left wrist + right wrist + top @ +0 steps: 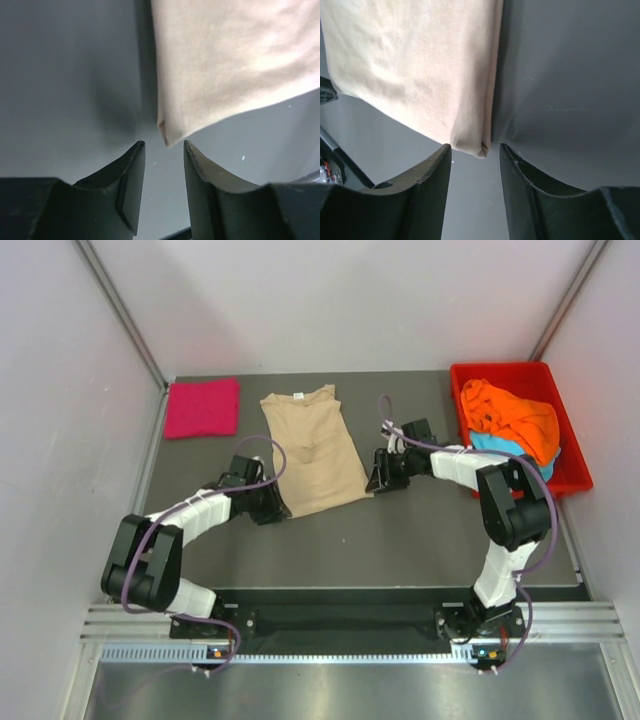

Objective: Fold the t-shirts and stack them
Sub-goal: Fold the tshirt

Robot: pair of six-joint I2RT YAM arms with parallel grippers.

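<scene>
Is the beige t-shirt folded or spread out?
Spread out: the beige t-shirt lies flat in its shirt shape, neckline and shoulders showing, with doubled layers at its near corner.

Dark grey matte table top point(420, 540), closed in by plain white walls: far point(350, 300), left point(60, 440), right point(610, 420). Thin grey metal struts point(121, 310) in both far corners. Along the near edge, silver aluminium rail point(590, 620); nearer still, brushed metal sheet point(350, 690). Soft, even light, only faint shadows.
</scene>
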